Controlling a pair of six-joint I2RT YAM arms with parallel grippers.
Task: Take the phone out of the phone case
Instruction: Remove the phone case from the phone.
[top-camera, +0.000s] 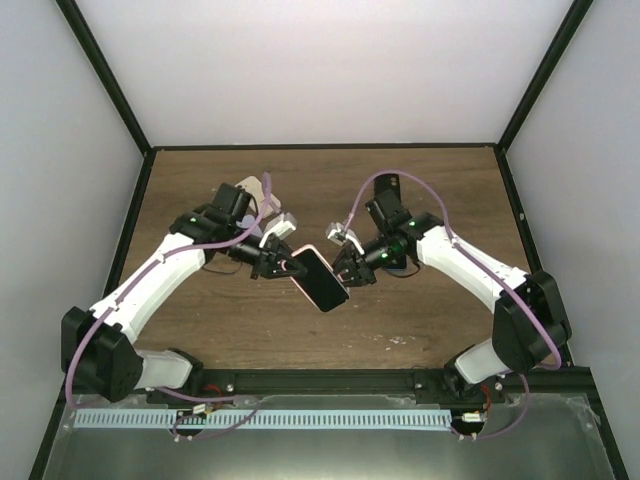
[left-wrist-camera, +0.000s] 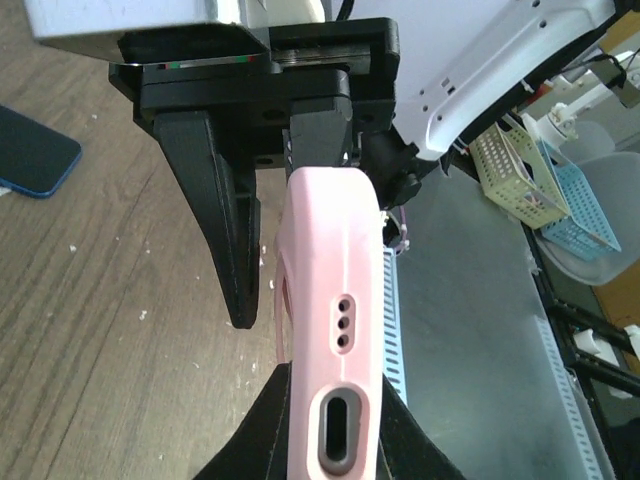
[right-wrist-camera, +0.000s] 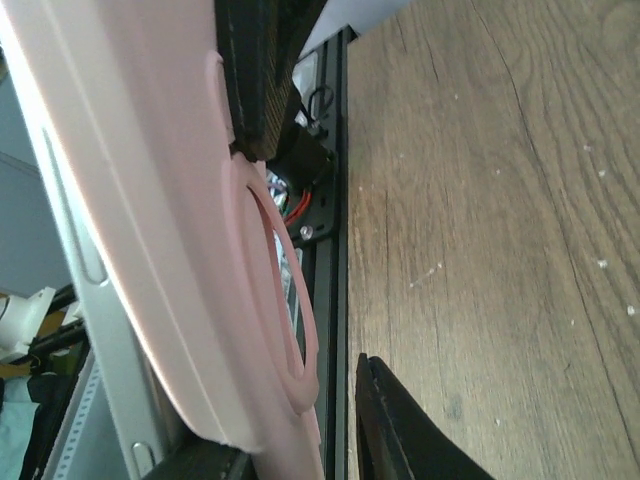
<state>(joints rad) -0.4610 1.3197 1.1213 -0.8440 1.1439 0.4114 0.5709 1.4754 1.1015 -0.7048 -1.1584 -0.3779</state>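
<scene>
So the phone (top-camera: 320, 279) sits in the pink case (left-wrist-camera: 335, 330), dark face up, hanging above the table (top-camera: 250, 335) about mid-table and slanting from far-left to near-right. The left claw (top-camera: 278, 264) is at its far-left end, squeezed nearly together. It actually pinches the case's edge. The right claw (top-camera: 346, 268) comes in from the right and is still part open around the case, one finger (right-wrist-camera: 262, 80) at the back by the raised ring (right-wrist-camera: 285, 290). Also a dark blue slab (left-wrist-camera: 35, 150) lying on the wood.
</scene>
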